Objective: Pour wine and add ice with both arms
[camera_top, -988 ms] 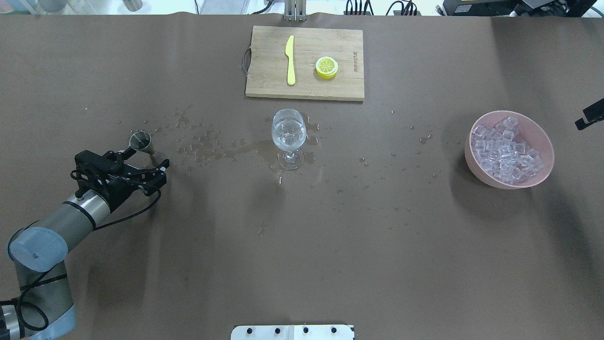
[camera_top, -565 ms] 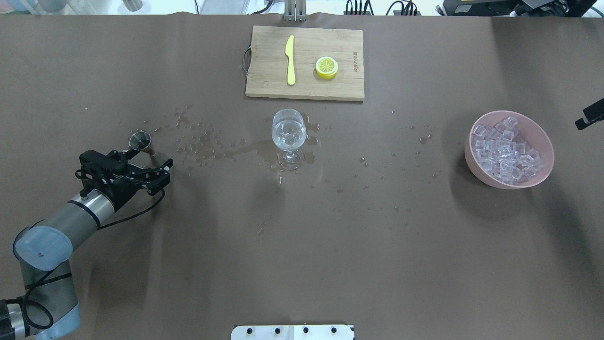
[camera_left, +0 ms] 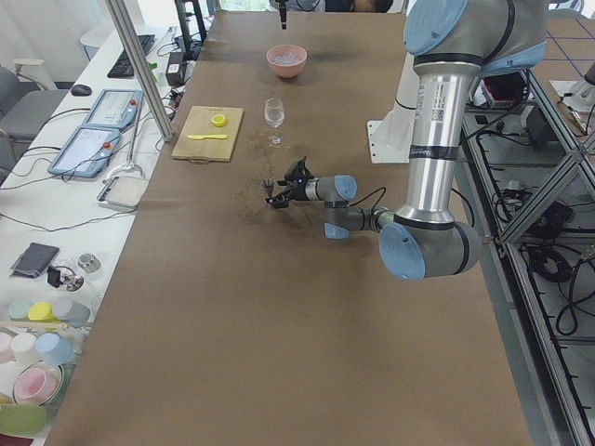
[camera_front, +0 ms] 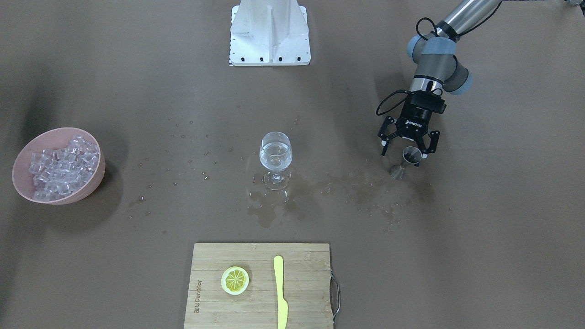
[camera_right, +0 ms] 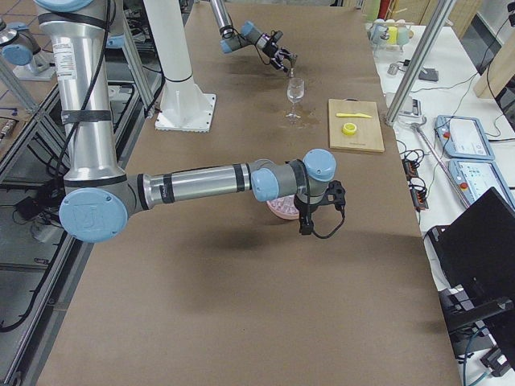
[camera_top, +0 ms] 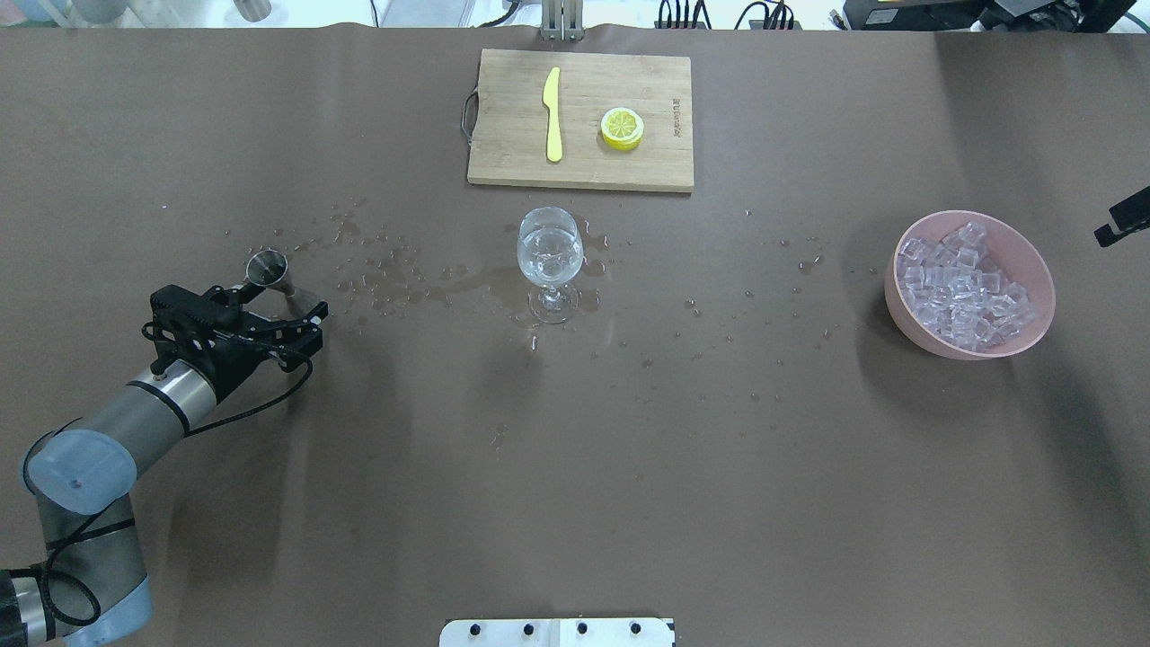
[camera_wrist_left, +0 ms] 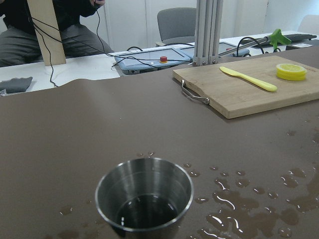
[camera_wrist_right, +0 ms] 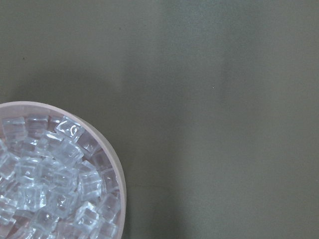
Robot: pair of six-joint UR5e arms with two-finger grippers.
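My left hand (camera_top: 280, 303), spread wide, well left of the glass (camera_top: 549, 270); jigger (camera_top: 268, 268) just off its fingertips. Wine (camera_top: 549, 250) in the glass. Ice (camera_top: 963, 286) in bowl (camera_top: 898, 305) far right; right hand's (camera_right: 306, 221) spread: wide.

Left arm (camera_top: 153, 404) low, jaws apart.

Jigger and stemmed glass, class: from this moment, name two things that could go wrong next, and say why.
The jigger stands close by the open left gripper; a sideways swing could topple it, and it holds a little liquid. The stemmed glass stands in a puddle; ice dropped in could splash or tip it.
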